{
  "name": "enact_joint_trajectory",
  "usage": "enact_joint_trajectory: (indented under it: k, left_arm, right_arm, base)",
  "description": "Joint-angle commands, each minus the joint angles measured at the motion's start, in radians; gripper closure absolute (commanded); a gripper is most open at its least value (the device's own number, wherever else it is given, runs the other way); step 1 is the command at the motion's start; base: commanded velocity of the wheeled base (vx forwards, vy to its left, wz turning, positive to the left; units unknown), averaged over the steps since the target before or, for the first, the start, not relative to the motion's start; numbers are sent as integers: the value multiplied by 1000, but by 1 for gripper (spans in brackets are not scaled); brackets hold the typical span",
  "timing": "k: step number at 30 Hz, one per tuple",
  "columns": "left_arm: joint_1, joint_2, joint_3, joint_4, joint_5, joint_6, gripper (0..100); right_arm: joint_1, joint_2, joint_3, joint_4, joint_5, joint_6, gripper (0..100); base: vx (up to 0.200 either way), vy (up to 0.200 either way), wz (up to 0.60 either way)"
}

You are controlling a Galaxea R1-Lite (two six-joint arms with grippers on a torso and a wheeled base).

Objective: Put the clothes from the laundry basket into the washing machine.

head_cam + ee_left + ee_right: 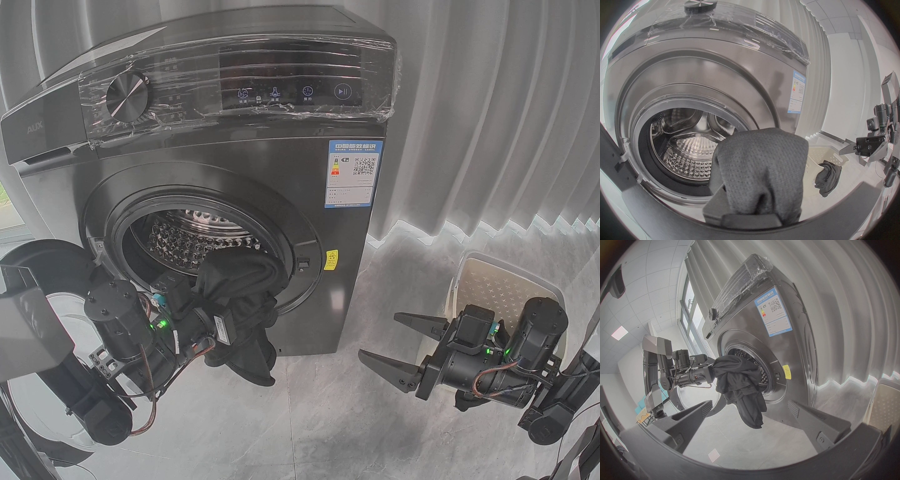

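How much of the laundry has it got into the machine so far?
Nothing is in yet: the drum looks empty. The left gripper holds a dark garment at the opening, partly hanging outside. A second garment drapes over the basket, beside the open right gripper.

The washing machine (250,156) stands on the floor (325,412) with a curtain (500,125) behind it and to its right, and its door (44,262) is swung out to the left. A garment (240,275) hangs before the lower edge of the drum opening (187,231), gripped by the left pincer (228,315). The laundry basket (500,281) sits on the floor right of the machine, with a second garment (829,178) draped over its rim. The right pincer (379,337) hovers before the basket.
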Motion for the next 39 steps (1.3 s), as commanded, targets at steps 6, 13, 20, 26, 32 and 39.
enact_joint_trajectory:
  k: [6, 13, 20, 26, 32, 39]
  left_arm:
    - [-12, 9, 3, 0, 2, 5, 100]
    - [-15, 13, 3, -2, 3, 5, 100]
    - [-14, 13, 3, -2, 3, 5, 100]
    - [-12, 15, 9, -2, 2, 6, 100]
    - [-11, 16, 15, -2, 3, 6, 100]
    - [-12, 16, 30, -2, 6, 6, 100]
  right_arm:
    - [1, 0, 0, -1, 1, 0, 0]
    - [-1, -1, 0, -1, 1, 0, 0]
    - [-3, 0, 0, -1, 1, 0, 0]
    - [-3, 2, 1, -1, 1, 0, 0]
    - [-3, 2, 1, -1, 1, 0, 0]
    - [-3, 2, 1, -1, 1, 0, 0]
  base:
    - [0, 0, 0]
    - [0, 0, 0]
    - [0, 200, 0]
    - [0, 67, 0]
    - [0, 0, 0]
    - [0, 143, 0]
